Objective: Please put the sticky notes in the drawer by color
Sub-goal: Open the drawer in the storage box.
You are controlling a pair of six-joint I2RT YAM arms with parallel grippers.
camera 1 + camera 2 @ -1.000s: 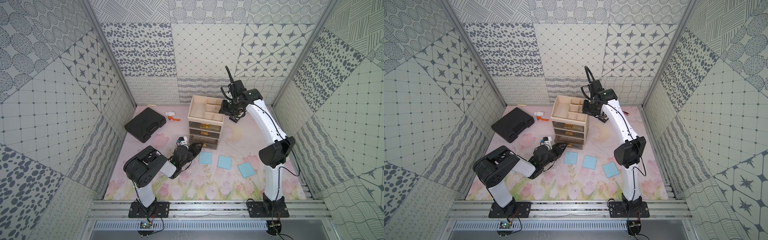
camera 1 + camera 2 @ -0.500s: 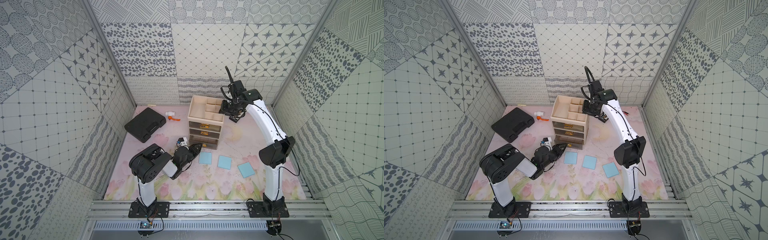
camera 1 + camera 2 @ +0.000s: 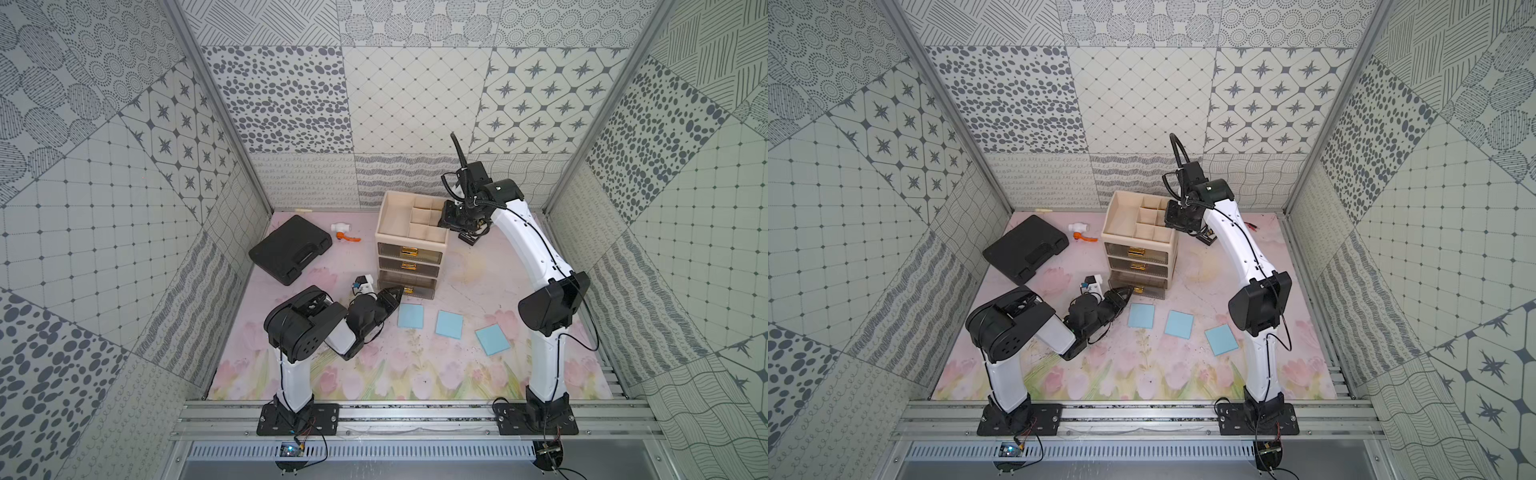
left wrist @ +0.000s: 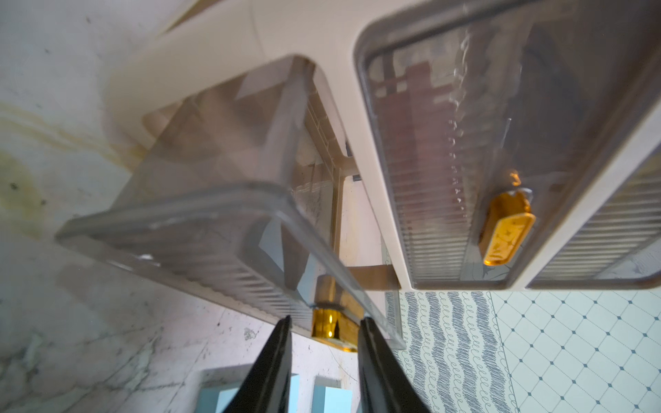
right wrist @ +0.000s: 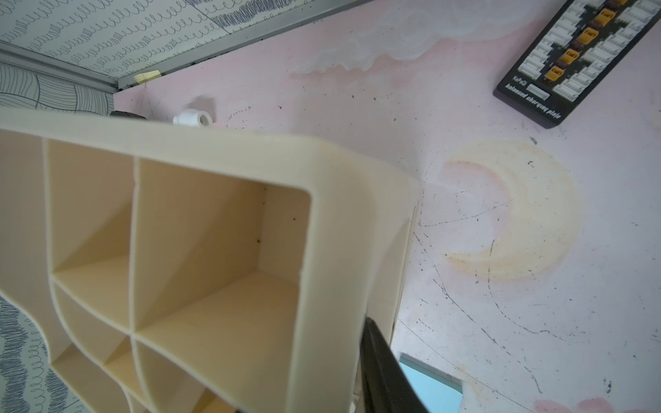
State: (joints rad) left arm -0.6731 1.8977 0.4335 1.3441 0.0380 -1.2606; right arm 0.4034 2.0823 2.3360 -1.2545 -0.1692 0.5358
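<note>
- Left hand (image 4: 323, 323) is part open around the handle (image 4: 331, 330) of the bottom drawer (image 4: 200, 229), for opening.
- Right hand (image 3: 458, 219) is part open astride the drawer unit's right wall, likely to steady it.
- Blue sticky notes (image 3: 410, 316) are laid near it, on the worktop (image 3: 457, 374).

Counted: three blue sticky notes (image 3: 410, 316) (image 3: 449, 325) (image 3: 493, 340), lying at 5 o'clock from one drawer cabinet (image 3: 397, 216) with three drawers (image 3: 409, 251) (image 3: 408, 266) (image 3: 419, 290). Also present: one black case (image 3: 289, 249), one white pipe fitting (image 3: 341, 227), one charging board (image 5: 579, 60) and two robot arms (image 3: 299, 332) (image 3: 536, 257).
</note>
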